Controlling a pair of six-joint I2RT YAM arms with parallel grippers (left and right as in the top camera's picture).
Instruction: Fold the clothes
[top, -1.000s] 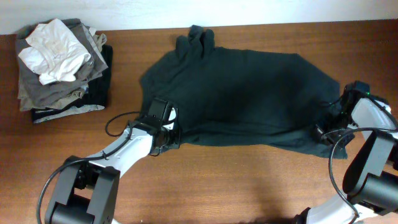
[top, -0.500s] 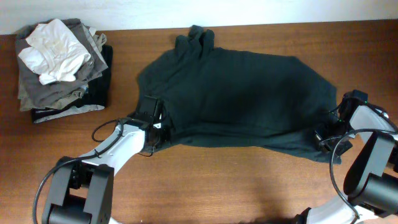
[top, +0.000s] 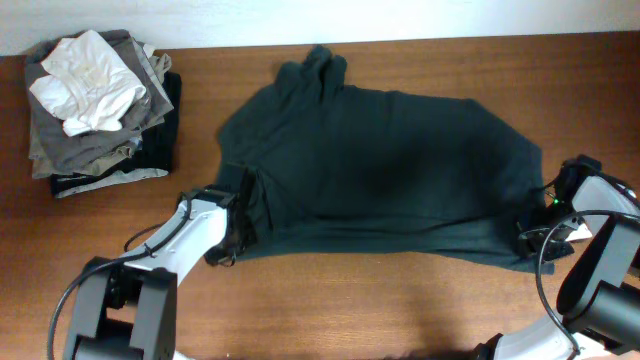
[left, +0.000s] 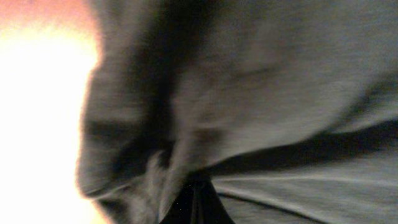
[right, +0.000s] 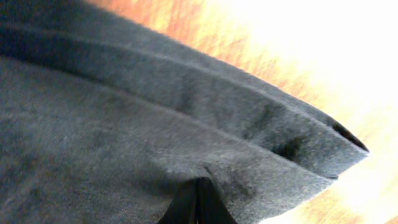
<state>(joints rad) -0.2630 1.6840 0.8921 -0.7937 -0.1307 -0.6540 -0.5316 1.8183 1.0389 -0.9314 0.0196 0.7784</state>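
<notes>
Across middle of brown table (top: 400, 300): dark T-shirt (top: 380, 160), spread wide, bunched into small lump at far edge. At near-left hem: left gripper (top: 240, 215), clamped shut on T-shirt; from wrist view, cloth gathered in thick folds right above closed jaws. At near-right corner: right gripper (top: 530, 222), likewise pinched shut on T-shirt, doubled hem edge just past jaws. At far-left table corner, well apart from T-shirt: stack of grey and olive garments (top: 95, 145), crumpled white cloth (top: 90, 80) on top.

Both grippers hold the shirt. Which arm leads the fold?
Left, marginally: left gripper and right gripper both clamp the shirt's near corners, but the right arm looks cramped at frame edge.
</notes>
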